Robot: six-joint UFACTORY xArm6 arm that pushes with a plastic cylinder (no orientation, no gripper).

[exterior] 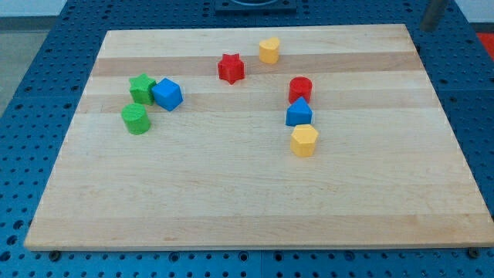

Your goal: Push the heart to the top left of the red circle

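We have no jaws to open or close, only a rod, and what we take to be our tip [428, 29] shows as a dark, blurred stub at the view's top right corner. It is off the wooden board [247, 216] and touches no block. The yellow heart [269, 50] sits near the board's top edge, well apart from the tip and to the view's left of it, only slightly lower in the view. The red circle [300, 89] lies below and to the right of the heart, with a clear gap between them, so the heart already stands on the circle's upper-left side. The relation that matters is that the heart is between us and the red star [230, 68]. A straight run in from the right would, we judge, carry the heart leftward toward the star and away from the circle. If the heart needs to be closer, we judge the tip should first go around to the heart's upper-left side and then nudge it down and to the right, stopping short of the circle. The blue block [299, 113] and the yellow block [304, 140] line up below the circle, out of that path. The green and blue cluster at the view's left is well apart.
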